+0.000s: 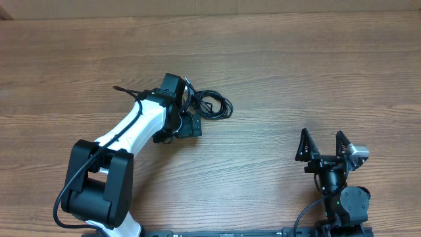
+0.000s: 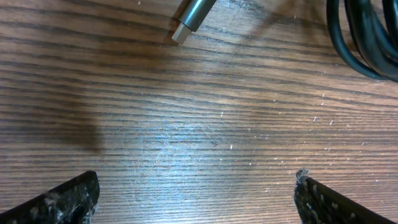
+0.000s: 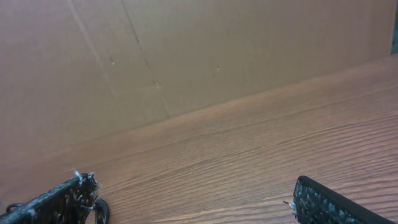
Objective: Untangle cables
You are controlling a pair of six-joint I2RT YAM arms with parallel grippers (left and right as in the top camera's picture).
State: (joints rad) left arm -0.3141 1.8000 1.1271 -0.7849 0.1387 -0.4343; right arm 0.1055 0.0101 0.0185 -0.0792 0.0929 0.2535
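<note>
carefully slide your wide-open, empty left gripper point(image 2: 198, 182) a little to the right and pinch one loop of the cables point(image 2: 364, 37).

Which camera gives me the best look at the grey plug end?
Left wrist: the plug sits at the top of frame, its metal tip clear against the table. Overhead shows the cables only as a small dark coil; the plug can't be picked out. Right wrist doesn't show it.
</note>
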